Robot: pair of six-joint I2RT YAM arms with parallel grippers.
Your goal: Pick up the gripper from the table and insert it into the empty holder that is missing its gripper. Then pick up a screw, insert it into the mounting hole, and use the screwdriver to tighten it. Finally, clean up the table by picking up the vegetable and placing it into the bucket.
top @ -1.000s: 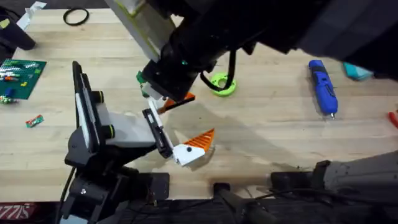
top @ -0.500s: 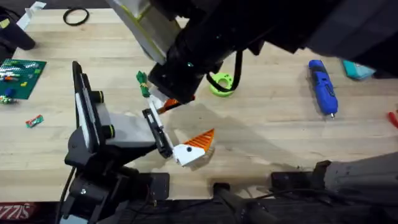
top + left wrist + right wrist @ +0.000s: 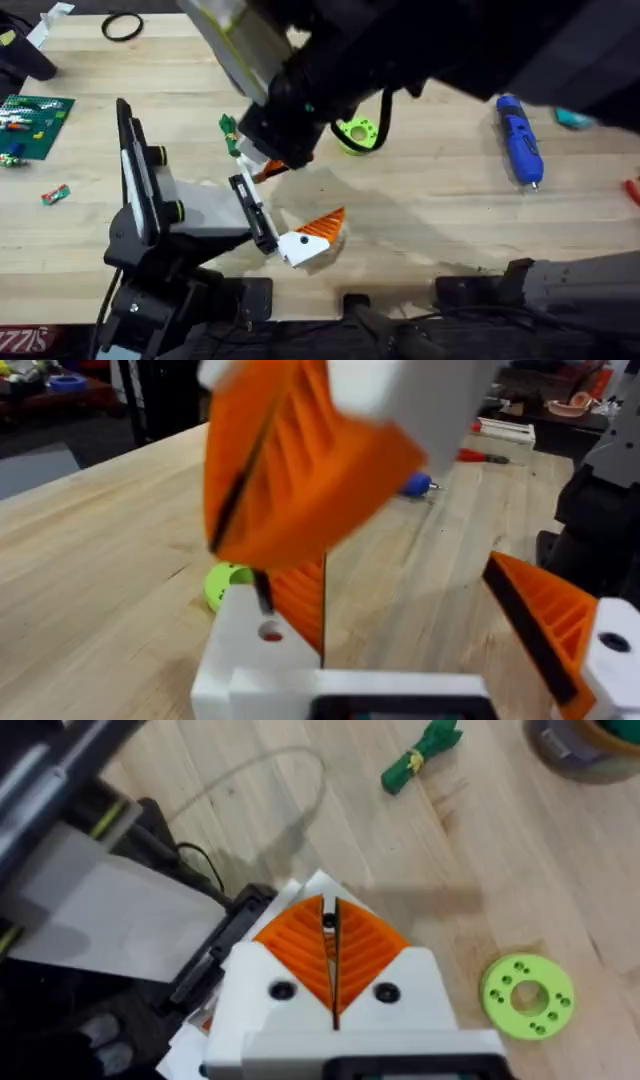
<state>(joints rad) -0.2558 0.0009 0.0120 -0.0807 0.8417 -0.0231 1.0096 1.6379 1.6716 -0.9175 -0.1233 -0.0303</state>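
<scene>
Wooden tabletop point(image 3: 450, 230) lay under both of your arms. At its near left stood the holder point(image 3: 190, 215), black plates upright and white body behind them. The gripper point(image 3: 322, 224) sat at the holder's right end, its ribbed orange face turned up.

In the left wrist view your left pincer point(image 3: 400, 575) was wide open, its two fingers well apart and your right pincer's orange fingers reaching in between them. The gripper point(image 3: 550, 625) was the finger on one side, and its black dot was visible on the white part.

Your right pincer point(image 3: 331, 955) hung above the holder with its orange pads point(image 3: 295, 950) nearly together. A small dark spot showed at the seam, and I could not tell what it was.

The vegetable point(image 3: 228, 132) lay on the tabletop just beyond the holder. Its whole green shape point(image 3: 420, 755) was clear to me. A lime-green ring point(image 3: 357, 135) lay flat a little to the right of your right pincer. The screwdriver point(image 3: 519, 140) lay far to the right, well apart from everything else, with its metal tip pointing toward you.
</scene>
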